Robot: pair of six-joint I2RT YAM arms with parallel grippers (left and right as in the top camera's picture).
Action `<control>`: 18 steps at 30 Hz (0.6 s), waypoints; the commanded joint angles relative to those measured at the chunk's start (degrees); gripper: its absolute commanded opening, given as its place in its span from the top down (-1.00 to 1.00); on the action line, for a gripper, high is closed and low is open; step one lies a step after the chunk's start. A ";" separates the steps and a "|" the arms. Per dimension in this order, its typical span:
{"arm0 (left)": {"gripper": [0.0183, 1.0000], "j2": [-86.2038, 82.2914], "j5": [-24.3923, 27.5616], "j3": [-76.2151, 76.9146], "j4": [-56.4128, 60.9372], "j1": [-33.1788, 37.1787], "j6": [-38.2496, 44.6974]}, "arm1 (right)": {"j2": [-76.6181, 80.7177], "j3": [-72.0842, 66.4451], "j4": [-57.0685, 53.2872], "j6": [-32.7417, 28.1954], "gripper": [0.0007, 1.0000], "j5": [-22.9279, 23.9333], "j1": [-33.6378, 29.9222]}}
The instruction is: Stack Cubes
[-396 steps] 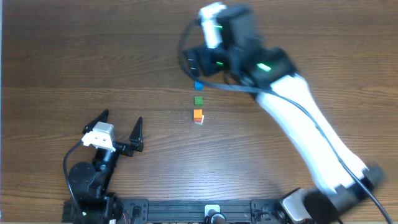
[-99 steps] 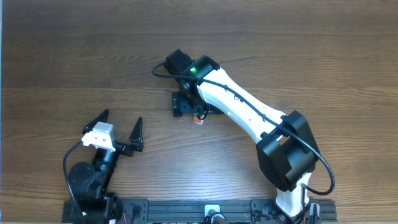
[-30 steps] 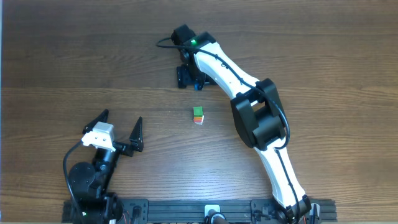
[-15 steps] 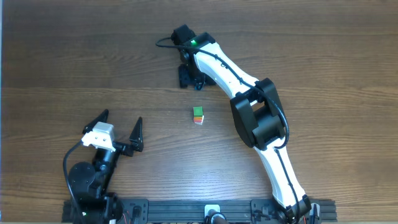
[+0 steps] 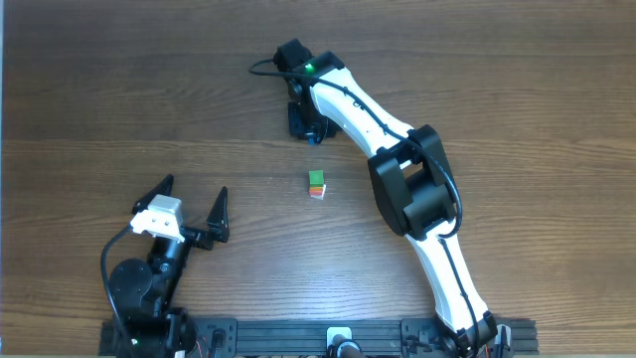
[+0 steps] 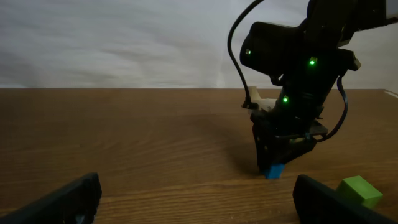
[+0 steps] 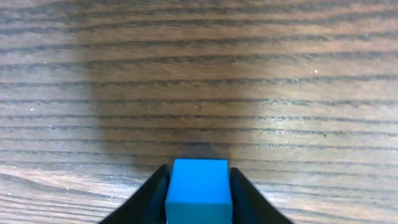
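Looking down from overhead, I see the right gripper (image 5: 306, 121) closed on the blue cube (image 5: 316, 131). In the right wrist view its two fingers (image 7: 152, 199) press against opposite sides of the cube. The gripper is low over the wooden tabletop (image 5: 517, 89) — I cannot tell whether the cube's underside touches the wood. In the left wrist view the blue cube sits at the very tips of that gripper, with green lights (image 6: 311, 62) glowing on the arm above it.

At 6 o'clock from the blue cube, well apart from it, stands the small stack (image 5: 316, 183): the green cube (image 5: 316, 177) on top of the orange cube (image 5: 316, 186), edges roughly aligned. A pale sliver with a touch of red shows at the stack's foot — too small for me to name.

The right arm (image 5: 417, 189) stretches from its base at the 5 o'clock corner of the tabletop up toward 12 o'clock. It passes the stack on its 3 o'clock side without touching it.

The left gripper (image 5: 195, 186) sits at 9 o'clock from the stack, well apart, its jaws spread wide.
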 commanded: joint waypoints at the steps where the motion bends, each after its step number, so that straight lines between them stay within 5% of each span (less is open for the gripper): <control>1: -1.00 -0.24 0.55 -0.50 0.26 -0.26 0.81 | 0.37 0.50 0.13 0.68 0.53 -0.33 -0.35; 18: -1.00 -0.24 0.57 -0.50 0.26 -0.26 0.81 | 0.31 1.60 -3.30 0.68 0.98 -0.26 -0.35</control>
